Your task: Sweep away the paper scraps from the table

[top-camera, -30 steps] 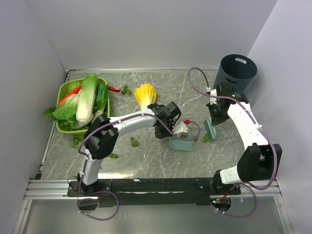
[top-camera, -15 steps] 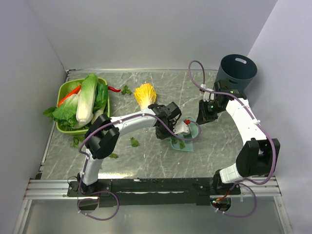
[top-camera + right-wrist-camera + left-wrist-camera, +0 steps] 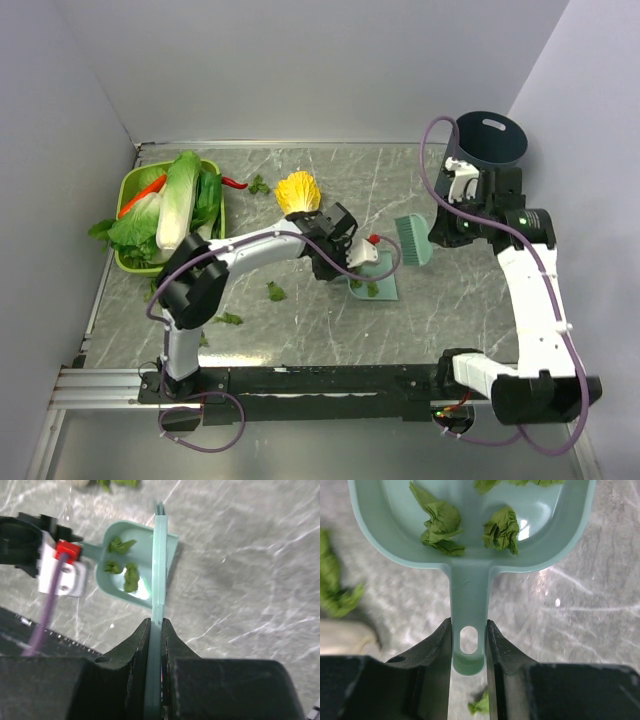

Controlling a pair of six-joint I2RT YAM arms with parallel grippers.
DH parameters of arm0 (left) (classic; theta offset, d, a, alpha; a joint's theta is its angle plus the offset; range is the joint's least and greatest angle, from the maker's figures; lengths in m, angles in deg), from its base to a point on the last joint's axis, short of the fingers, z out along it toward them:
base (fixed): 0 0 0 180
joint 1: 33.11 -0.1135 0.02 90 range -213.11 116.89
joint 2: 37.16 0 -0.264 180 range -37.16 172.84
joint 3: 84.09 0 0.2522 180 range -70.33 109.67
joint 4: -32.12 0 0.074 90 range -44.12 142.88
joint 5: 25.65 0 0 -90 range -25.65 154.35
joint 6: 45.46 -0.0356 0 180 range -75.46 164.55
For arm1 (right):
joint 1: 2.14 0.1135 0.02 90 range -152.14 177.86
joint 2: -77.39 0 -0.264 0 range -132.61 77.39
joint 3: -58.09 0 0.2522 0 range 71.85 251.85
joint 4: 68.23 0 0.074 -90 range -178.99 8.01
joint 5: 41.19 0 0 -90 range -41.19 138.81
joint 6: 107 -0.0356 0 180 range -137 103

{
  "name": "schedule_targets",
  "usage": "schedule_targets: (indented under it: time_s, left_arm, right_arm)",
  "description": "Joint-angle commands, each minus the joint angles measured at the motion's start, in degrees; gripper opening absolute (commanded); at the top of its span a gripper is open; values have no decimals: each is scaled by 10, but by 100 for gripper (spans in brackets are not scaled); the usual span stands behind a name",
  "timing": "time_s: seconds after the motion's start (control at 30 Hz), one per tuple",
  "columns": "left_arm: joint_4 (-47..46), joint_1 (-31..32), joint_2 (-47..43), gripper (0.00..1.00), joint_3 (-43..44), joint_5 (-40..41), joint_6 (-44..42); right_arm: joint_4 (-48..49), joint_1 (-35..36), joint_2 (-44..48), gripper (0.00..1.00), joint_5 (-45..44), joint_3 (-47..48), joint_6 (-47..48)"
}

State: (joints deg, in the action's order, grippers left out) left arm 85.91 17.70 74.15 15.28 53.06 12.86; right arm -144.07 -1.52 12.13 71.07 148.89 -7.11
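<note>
A teal dustpan (image 3: 380, 285) lies on the grey-green marble table (image 3: 300, 340), and my left gripper (image 3: 350, 268) is shut on its handle. In the left wrist view the black fingers (image 3: 440, 645) squeeze the handle by its hanging hole, and crumpled green paper scraps (image 3: 440, 527) sit in the dustpan (image 3: 470, 500). My right gripper (image 3: 437, 235) is shut on a teal brush (image 3: 413, 240), held in the air right of the pan. From the right wrist the brush (image 3: 159, 565) shows edge-on over the dustpan (image 3: 142, 552). More paper scraps (image 3: 276, 291) lie loose left of the pan.
A green basket (image 3: 128, 185) of whole cabbages stands at the far left, with a red chilli (image 3: 233, 182) and a scrap (image 3: 258, 185) beside it. A yellow-topped cabbage half (image 3: 298, 190) lies behind my left arm. A dark bin (image 3: 488, 145) stands at the back right corner.
My right arm has swept the brush to the pan's mouth, then lifted it up and away to the right. Scraps now lie in the dustpan. The left arm shifted slightly left.
</note>
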Motion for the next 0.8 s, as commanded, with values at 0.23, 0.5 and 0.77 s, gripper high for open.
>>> schedule_targets:
  time_s: [0.23, 0.5, 0.77]
  left_arm:
    - [55, -63, -156, 1, -47, 0, 22]
    - [91, -163, -263, 1, -54, 0, 40]
    - [149, -263, -361, 1, -51, 9, 95]
  right_arm:
    - [129, -37, 59, 0, -1, -21, -72]
    - [143, 19, 10, 0, 30, -8, -71]
    - [93, 86, -80, 0, 154, 71, -20]
